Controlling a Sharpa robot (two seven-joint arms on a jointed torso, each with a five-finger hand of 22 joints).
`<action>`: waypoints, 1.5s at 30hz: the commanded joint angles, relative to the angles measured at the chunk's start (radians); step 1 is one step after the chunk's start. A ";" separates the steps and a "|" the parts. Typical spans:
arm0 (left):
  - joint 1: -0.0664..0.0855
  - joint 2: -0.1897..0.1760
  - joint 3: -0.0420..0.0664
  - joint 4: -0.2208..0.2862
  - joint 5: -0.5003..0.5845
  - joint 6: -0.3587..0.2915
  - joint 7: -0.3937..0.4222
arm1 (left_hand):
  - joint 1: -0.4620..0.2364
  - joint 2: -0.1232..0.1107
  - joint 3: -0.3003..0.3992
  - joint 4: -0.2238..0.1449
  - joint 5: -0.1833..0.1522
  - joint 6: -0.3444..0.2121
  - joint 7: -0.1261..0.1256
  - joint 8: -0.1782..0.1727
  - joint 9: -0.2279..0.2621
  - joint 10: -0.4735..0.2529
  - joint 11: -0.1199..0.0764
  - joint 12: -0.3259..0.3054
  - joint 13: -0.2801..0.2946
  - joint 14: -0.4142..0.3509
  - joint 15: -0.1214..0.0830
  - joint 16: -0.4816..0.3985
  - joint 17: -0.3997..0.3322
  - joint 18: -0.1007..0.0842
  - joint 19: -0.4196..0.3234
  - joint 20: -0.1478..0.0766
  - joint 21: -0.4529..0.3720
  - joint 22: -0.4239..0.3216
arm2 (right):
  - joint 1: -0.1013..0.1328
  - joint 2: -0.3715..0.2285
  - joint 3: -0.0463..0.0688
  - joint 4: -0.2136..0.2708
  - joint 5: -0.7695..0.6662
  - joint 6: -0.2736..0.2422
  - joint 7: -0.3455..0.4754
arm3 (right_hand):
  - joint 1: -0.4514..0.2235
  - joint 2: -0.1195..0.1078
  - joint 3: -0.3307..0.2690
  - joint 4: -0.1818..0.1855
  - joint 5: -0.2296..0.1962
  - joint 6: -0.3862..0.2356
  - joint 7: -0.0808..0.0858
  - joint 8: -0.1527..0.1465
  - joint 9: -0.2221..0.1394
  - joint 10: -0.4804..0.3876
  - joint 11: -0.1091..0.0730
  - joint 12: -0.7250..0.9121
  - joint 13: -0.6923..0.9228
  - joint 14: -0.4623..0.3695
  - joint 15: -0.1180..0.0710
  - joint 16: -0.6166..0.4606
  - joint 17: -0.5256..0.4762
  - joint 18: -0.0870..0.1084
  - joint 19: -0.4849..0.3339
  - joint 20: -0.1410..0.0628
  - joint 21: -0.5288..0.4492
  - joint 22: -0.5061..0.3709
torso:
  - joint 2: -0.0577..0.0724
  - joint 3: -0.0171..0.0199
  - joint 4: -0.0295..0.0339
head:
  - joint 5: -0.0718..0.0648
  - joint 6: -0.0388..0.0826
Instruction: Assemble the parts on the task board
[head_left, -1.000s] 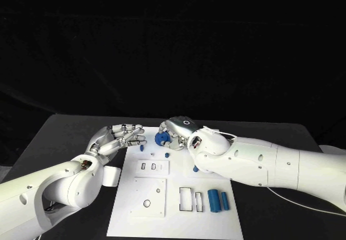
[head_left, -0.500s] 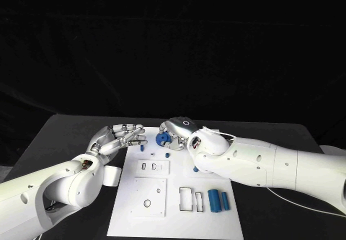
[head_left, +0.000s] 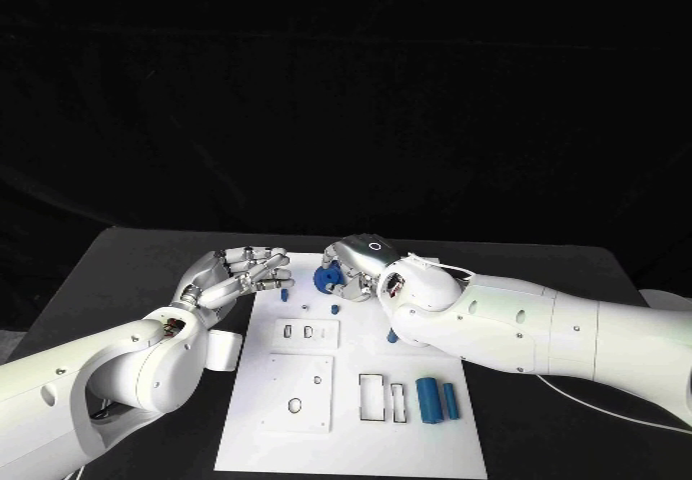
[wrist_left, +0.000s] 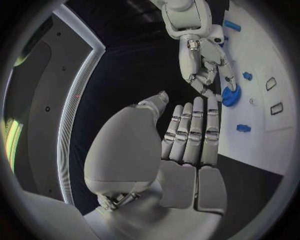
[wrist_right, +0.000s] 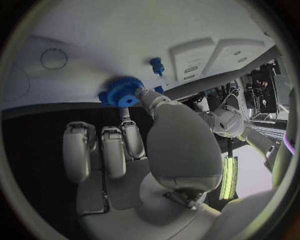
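So the right silver hand (head_left: 351, 268) is sitting over the far end of the flat white rectangular task board (head_left: 346, 440), and it's pinching a small round blue toothed gear (head_left: 329, 274) between its thumb and a fingertip. In the right wrist view you can see the blue gear (wrist_right: 122, 92) pretty clearly, gripped right at the fingertips just above the white board surface (wrist_right: 125, 35), with the other fingers (wrist_right: 112, 150) curled in below it. Can't tell if the gear is actually touching the board or just hanging over it.

The left silver hand (head_left: 231, 279) is hovering just beside the board's far left corner, holding nothing, fingers stretched out side by side and pointing toward the right hand. The left wrist view backs that up: fingers (wrist_left: 194, 130) lying flat and straight, thumb off to the side, and the right hand (wrist_left: 203, 65) with the gear (wrist_left: 230, 95) across from it.

Other stuff on the board: a short blue peg (head_left: 284, 295) standing near the left hand's fingertips, another little blue piece (head_left: 335, 311) just past it, and one more (head_left: 392, 337) tucked against the right arm. Near the closer end, two blue cylinders (head_left: 437, 399) are lying side by side next to a pair of narrow rectangular slots (head_left: 382, 397). There's also a raised white plate with two small slots (head_left: 306, 332) and a bigger one with a round hole (head_left: 299, 393).
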 joint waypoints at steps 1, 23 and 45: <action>0.001 0.001 0.001 0.004 0.002 0.015 0.006 | -0.011 0.001 0.004 0.001 -0.003 -0.006 0.000 -0.006 0.000 -0.005 0.000 -0.002 -0.001 -0.001 0.004 0.005 0.001 0.012 0.006 0.003 0.006 -0.001 | -0.002 -0.003 -0.001 -0.001 -0.019 0.007 -0.017 | -0.007 0.006 0.007 0.002 -0.003 0.009 -0.009 0.010 0.010 0.003 0.003 0.001 -0.002 0.085 -0.003 0.005 0.172 -0.010 0.003 -0.002 0.000 0.108 | 0.000 0.0002 0.0009 | -0.001 0.001; 0.001 -0.003 0.001 0.005 0.002 0.014 0.002 | -0.015 0.001 0.006 -0.001 -0.003 -0.008 0.004 -0.008 0.000 -0.006 0.002 -0.006 0.000 -0.003 0.005 0.005 0.003 0.012 0.005 0.004 0.006 -0.002 | -0.002 -0.015 -0.001 -0.006 0.080 0.062 0.006 | -0.149 0.004 -0.093 0.135 0.027 -0.065 0.025 -0.071 -0.028 -0.029 0.037 -0.010 -0.029 0.084 0.030 0.006 0.175 -0.006 -0.007 0.031 -0.013 0.102 | 0.000 0.0001 -0.0009 | -0.001 0.002; 0.001 -0.006 0.001 0.004 0.002 0.015 0.002 | -0.016 0.002 0.007 -0.001 -0.003 -0.009 0.004 -0.009 0.000 -0.007 0.002 -0.007 0.000 -0.004 0.005 0.004 0.004 0.012 0.005 0.004 0.006 -0.002 | -0.005 -0.081 -0.001 0.054 0.101 -0.012 0.029 | -0.130 0.016 -0.080 0.139 0.064 -0.043 0.016 -0.058 -0.026 -0.015 0.028 -0.002 -0.016 0.085 0.021 0.007 0.178 -0.009 0.002 0.021 -0.006 0.114 | 0.000 0.0002 0.0011 | -0.002 0.003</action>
